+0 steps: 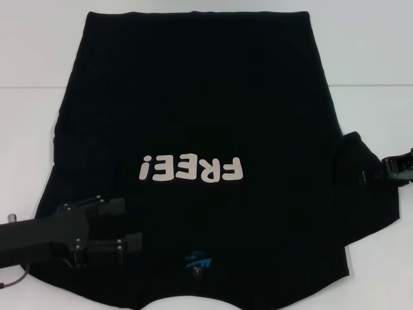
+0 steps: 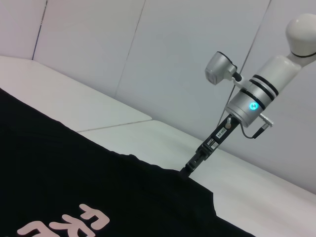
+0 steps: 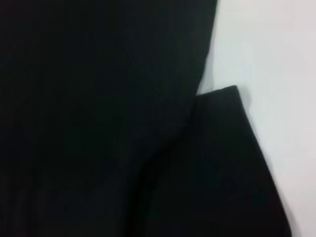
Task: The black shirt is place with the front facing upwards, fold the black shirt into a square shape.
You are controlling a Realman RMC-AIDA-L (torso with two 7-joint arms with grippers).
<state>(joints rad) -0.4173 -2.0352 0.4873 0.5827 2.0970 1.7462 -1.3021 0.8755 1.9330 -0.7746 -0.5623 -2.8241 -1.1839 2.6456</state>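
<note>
The left gripper (image 1: 139, 224) hangs with its two black fingers spread apart and nothing between them, low over the near left part of the large black short-sleeved cloth T-shirt (image 1: 193, 110), just short of the small blue neck label (image 1: 199, 261) that lies beyond the fingertips toward the collar. The right gripper (image 1: 369, 174) sits at the opposite side, at the right sleeve, and seems to meet the sleeve's edge; whether its fingers are parted or pinched I cannot tell (dark cloth hides them). To do this step well, I judge, each gripper should pinch one layer only at shoulder and sleeve, lift just enough to clear the surface, and carry the side inward in a straight line so the fold edge runs parallel to the shirt's long axis. The shirt lies flat and front up on the white table (image 1: 374, 51), collar toward the robot and hem away from both grippers, its white block "FREE!" print (image 1: 191, 169) just beyond the left fingertips; the right sleeve is slightly rumpled.
</note>
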